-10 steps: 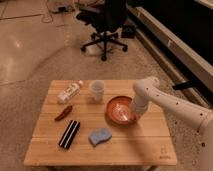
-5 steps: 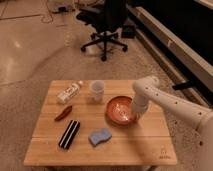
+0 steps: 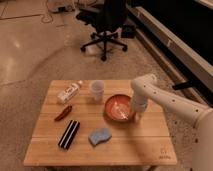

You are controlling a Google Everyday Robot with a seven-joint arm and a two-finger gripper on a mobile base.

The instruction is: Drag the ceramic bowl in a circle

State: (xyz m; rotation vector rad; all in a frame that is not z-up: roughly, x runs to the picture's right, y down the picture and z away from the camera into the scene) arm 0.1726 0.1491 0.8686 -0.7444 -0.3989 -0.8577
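A: Where do we stand with the shallow, glossy orange-red ceramic bowl (image 3: 116, 108)?

B: It sits on the light wooden slatted table (image 3: 131, 146), right of centre, near the small translucent white cup (image 3: 96, 90). The white arm's gripper (image 3: 135, 117) is down at the bowl's right rim, at or just over the edge. We cannot tell whether it is spread apart or clamped on that rim.

A: So how much of the circle would we call done?

B: We judge that contact is made, or nearly so, and that the dragging is under way at best. Nothing on the table marks a traced path, so we take most of the circle as still to do.

A: And against half a second ago and a second ago?

B: Very little differs. The bowl seems to have crept slightly left, toward the cup, with the gripper keeping to the same side of it. The blue sponge (image 3: 99, 136), the black bar (image 3: 69, 133), the red pepper-like object (image 3: 63, 113) and the white bottle (image 3: 69, 92) have not shifted.
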